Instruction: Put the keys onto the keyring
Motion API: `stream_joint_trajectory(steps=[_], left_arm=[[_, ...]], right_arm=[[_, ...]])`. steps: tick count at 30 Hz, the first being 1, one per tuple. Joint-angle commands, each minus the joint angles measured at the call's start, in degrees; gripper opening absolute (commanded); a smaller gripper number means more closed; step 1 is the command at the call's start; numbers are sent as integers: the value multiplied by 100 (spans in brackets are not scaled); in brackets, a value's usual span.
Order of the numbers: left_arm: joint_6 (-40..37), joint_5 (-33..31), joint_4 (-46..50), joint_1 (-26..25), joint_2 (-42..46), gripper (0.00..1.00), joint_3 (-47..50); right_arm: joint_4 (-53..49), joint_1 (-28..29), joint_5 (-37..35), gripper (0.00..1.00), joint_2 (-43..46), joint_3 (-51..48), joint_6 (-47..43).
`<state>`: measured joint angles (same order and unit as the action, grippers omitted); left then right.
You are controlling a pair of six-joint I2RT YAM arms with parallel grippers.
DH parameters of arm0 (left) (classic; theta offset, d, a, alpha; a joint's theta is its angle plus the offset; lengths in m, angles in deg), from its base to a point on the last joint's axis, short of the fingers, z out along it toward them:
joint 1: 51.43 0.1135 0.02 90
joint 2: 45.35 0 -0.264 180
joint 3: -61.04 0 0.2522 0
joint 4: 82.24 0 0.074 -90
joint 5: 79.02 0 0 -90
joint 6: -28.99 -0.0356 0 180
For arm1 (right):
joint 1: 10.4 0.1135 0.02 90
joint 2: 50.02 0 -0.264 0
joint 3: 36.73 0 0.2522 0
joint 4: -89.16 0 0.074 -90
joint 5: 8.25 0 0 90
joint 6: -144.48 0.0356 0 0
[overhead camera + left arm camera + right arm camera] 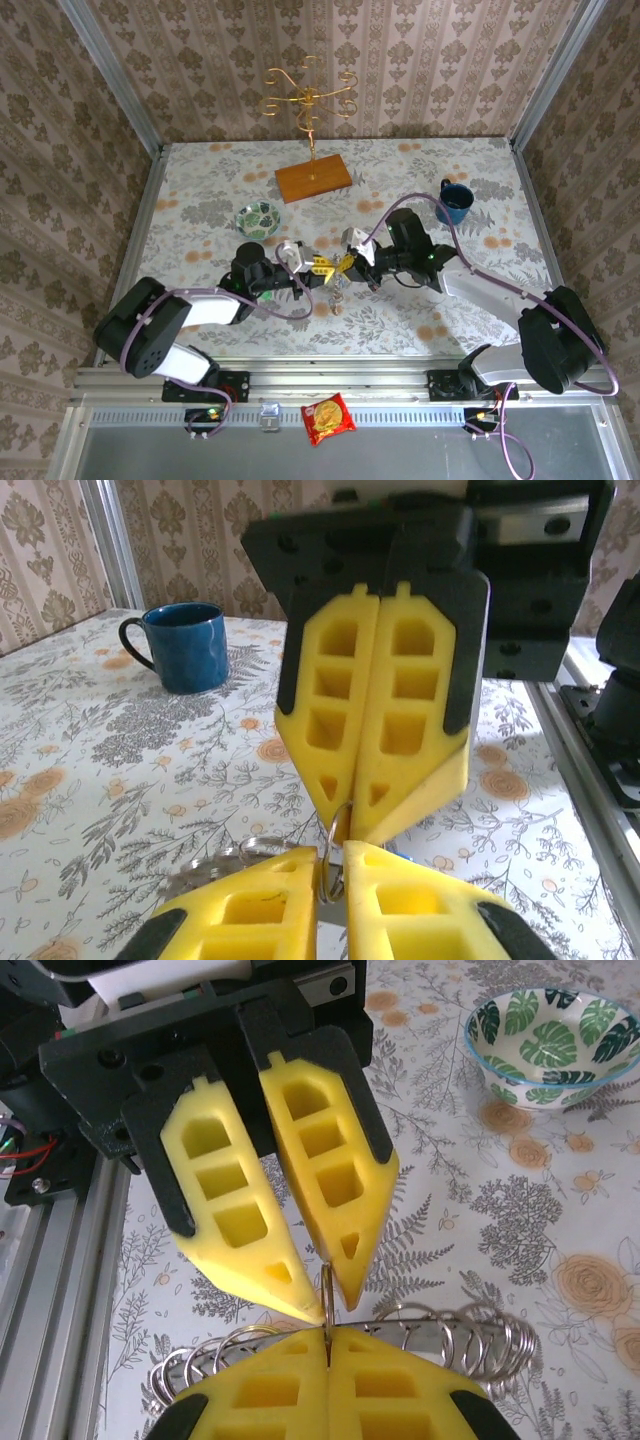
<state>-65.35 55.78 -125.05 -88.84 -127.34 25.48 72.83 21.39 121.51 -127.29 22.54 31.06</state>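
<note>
The robot's two hands meet tip to tip above the flowery table (200,190). The right gripper (350,820) is clenched tight. Its two yellow fingers (400,1395) press flat together, and a thin metal loop (327,1295) is pinched in the line between them.

The loop stands up on its edge. Its other end pokes in between the tips of the left gripper (326,1305). Those tips sit very close on each side of the loop, with just a thin gap. I cannot tell if they squeeze the loop or only sit beside it.

The keyring (480,1340) (it looks like a curly row of shiny wire rings) curves just under and behind the right gripper's fingertips. It sticks out on both sides of them. I cannot tell if the thin loop is part of it, or if it lies on the table or hangs.

From the left wrist, a tiny bit of blue (395,857) peeks out right beside the left gripper's fingers. It is too small to tell what it is, and I cannot make out the keys.

The blue mug (190,645) sits well behind the right gripper. The leafy bowl (550,1045) sits well behind the left gripper, off to one side.
</note>
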Motion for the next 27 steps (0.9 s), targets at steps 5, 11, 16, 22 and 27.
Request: stream_joint_trajectory(steps=[5, 11, 16, 22, 27], left_arm=[[-1047, -41, 1992, -3, 377, 15, -555], [-1388, 16, 2613, -30, 469, 9, -807], [-1423, 35, 2560, -21, 532, 0, -752], [-1325, 30, 2155, -30, 525, 0, -570], [-1320, 54, 2048, -38, 501, 0, -536]], right_arm=[[-1445, 405, -508, 0, -147, 877, -1059], [-1850, 609, -640, 0, -207, 1352, -1262], [-1342, 283, -619, 25, 33, 975, -522], [-541, 20, -564, 35, 437, 118, 476], [-191, 20, -488, 34, 422, -91, 723]])
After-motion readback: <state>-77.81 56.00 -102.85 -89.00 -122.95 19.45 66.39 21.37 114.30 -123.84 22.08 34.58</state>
